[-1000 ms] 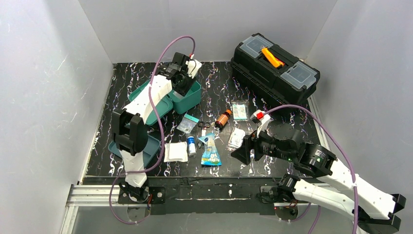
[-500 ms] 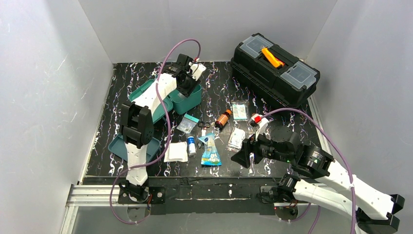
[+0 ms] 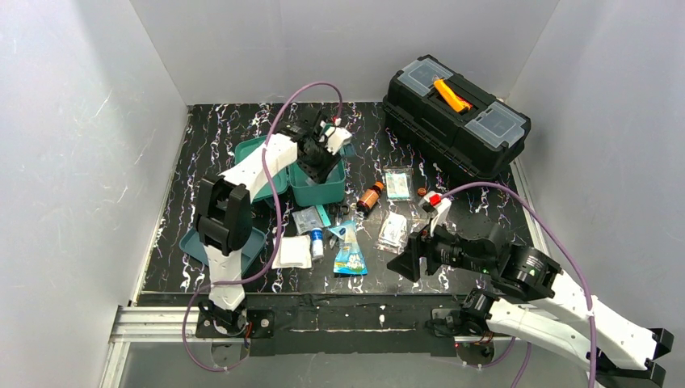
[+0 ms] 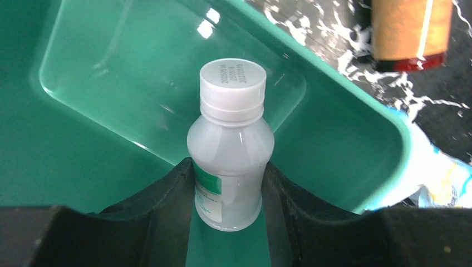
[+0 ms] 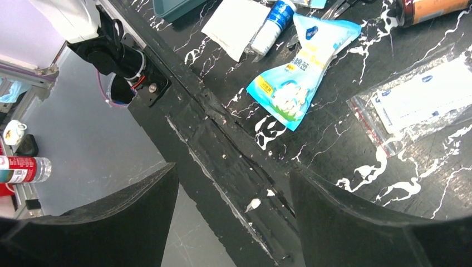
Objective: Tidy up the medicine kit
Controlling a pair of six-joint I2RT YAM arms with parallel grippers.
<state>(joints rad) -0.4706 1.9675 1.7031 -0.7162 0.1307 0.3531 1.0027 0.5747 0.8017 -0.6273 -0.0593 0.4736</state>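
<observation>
The teal medicine kit box (image 3: 317, 187) stands open at the back left, its lid (image 3: 257, 158) laid out to the left. My left gripper (image 3: 321, 148) is over the box, shut on a white bottle with a white cap (image 4: 231, 144). In the left wrist view the bottle hangs over the box's inside, near its wall (image 4: 356, 128). A darker teal tray (image 3: 229, 245) lies by the left arm. My right gripper (image 3: 404, 263) is open and empty, well above the table's front edge (image 5: 234, 217).
Loose on the mat are an orange bottle (image 3: 370, 196), a clear packet (image 3: 397, 183), a gauze packet (image 3: 393, 228), a blue-white bag (image 3: 350, 250), a small blue-capped bottle (image 3: 317, 240) and white gauze (image 3: 291, 251). A black toolbox (image 3: 456, 113) stands at the back right.
My left gripper has moved right and nearer with the bottle, and the teal box has shifted the same way. My right gripper has drifted slightly nearer the front edge.
</observation>
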